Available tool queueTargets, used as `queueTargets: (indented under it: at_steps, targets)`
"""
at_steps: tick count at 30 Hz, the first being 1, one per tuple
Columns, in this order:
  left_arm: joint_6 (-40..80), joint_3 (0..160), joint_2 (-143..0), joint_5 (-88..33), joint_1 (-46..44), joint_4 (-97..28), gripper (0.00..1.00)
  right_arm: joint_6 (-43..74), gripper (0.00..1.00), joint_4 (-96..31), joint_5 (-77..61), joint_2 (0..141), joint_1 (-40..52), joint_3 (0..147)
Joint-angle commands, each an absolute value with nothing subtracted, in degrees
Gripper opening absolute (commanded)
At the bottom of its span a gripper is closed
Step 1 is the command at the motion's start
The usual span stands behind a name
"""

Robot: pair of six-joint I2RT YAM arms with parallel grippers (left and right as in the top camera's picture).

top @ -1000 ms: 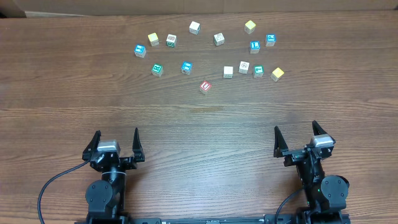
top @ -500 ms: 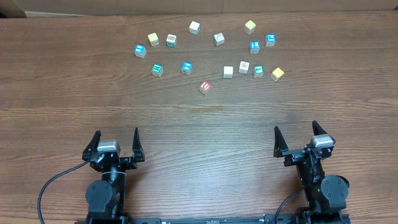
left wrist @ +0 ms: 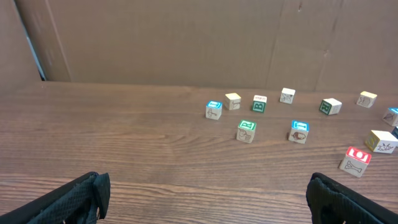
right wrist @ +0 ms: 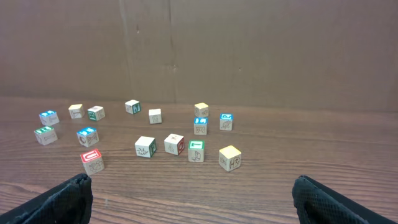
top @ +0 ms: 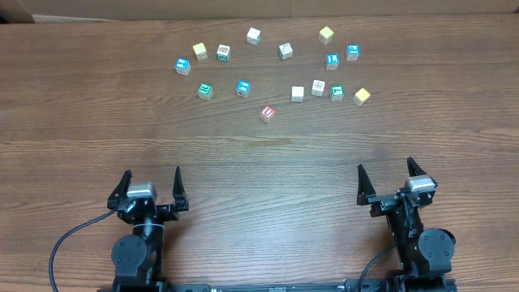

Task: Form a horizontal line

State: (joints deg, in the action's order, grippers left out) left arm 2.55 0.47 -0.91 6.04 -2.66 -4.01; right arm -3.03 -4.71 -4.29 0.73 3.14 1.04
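Observation:
No touching row of cubes shows. Three whitish cubes lie in a loose row with gaps at the far right-centre: one plain-topped point(top: 298, 93), one faintly printed point(top: 318, 87), one green-topped point(top: 337, 93). They also show in the right wrist view point(right wrist: 145, 147), point(right wrist: 175, 144), point(right wrist: 196, 151). The red "U" cube point(top: 268, 113) sits alone in front of them. My left gripper point(top: 151, 180) and right gripper point(top: 386, 174) are both open and empty near the front edge, far from all cubes.
Several more cubes lie scattered along the far side: yellow ones point(top: 362, 96) point(top: 326, 34) point(top: 199, 50), blue-marked ones point(top: 332, 60) point(top: 243, 88) point(top: 182, 64), a green-topped one point(top: 205, 90). A brown cardboard wall point(left wrist: 186, 37) stands behind the table.

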Motion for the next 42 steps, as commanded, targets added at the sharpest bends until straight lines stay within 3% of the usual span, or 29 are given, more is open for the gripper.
queueTargets:
  at_steps: [1, 42]
  targets:
    - [1.26, 0.34, -0.25, 6.15, -3.14, -4.03, 0.99, -3.25, 1.00, -4.43, -4.62, 0.12, 3.46, 0.45]
    - [1.26, 0.34, -0.25, 6.15, -3.14, -4.03, 1.00, -3.16, 1.00, -0.32, -3.79, 0.12, 3.46, 0.45]
